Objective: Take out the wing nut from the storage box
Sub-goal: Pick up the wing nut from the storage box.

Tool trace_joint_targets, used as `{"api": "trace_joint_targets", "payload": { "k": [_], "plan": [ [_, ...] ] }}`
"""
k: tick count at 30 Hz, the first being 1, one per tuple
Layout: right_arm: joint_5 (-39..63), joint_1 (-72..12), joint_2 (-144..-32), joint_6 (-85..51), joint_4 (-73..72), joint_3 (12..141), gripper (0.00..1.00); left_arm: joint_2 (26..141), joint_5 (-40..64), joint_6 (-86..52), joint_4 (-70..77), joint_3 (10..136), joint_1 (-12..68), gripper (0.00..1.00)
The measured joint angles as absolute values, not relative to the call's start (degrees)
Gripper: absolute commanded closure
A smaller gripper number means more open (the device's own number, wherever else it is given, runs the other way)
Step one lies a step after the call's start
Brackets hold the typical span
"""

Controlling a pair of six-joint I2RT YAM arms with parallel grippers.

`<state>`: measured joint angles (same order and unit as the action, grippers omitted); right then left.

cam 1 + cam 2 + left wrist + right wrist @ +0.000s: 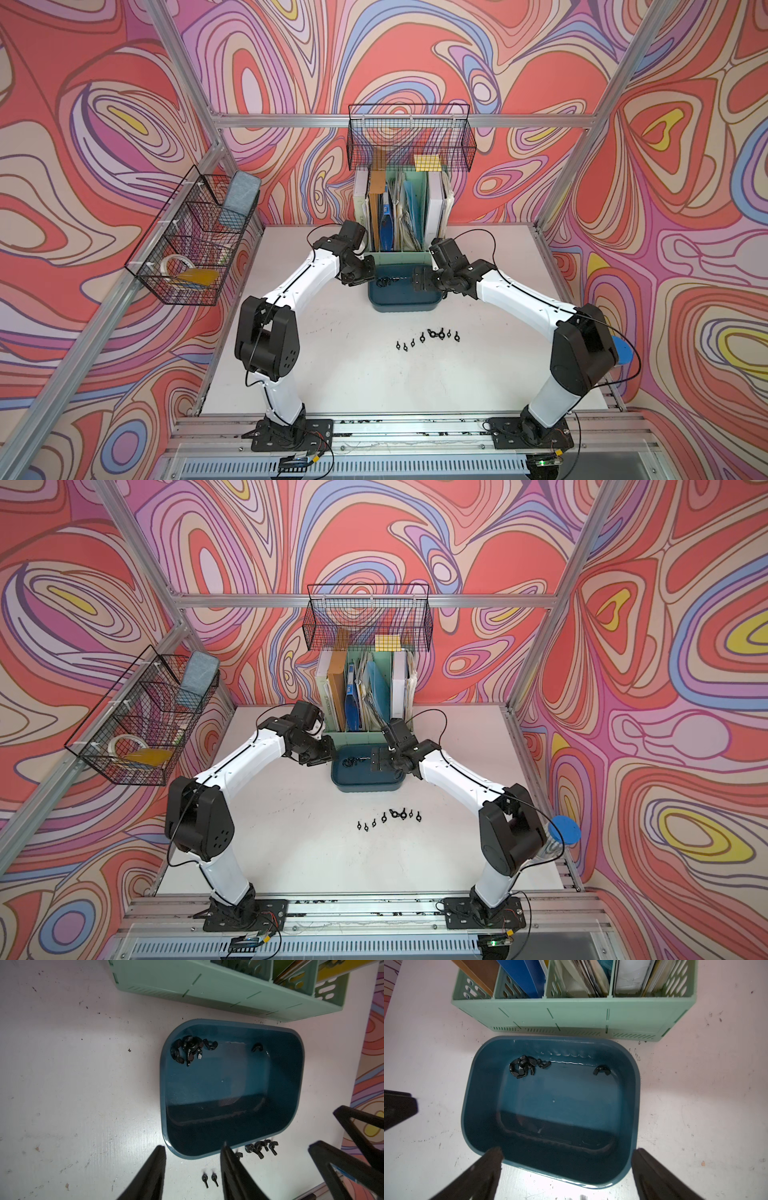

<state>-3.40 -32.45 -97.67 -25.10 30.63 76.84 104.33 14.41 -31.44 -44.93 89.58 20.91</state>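
white arm links (300, 281), black joints (268, 337)

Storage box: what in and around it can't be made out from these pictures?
- Wing nut pile in the storage box: tangled and black, count unreadable in both wrist views.
- Left claw: height over the storage box unclear; left wrist view's edge cuts off its fingers.
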Motion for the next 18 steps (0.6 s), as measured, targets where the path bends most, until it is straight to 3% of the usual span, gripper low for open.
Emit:
{"api": "trace_joint_targets", "payload": {
  "k": [7,18],
  "plan": [
    [-3.2,-32.4,-97.7,-25.1,29.1,76.8,0.02,112.6,10.2,-31.6,-47.3,95.4,24.5,0.67],
    [-3.0,-32.4,-95.3,-26.2,27.8,74.3,0.02,122.4,3.9,-32.2,-51.0,104.2,25.2,0.68]
  ]
}}
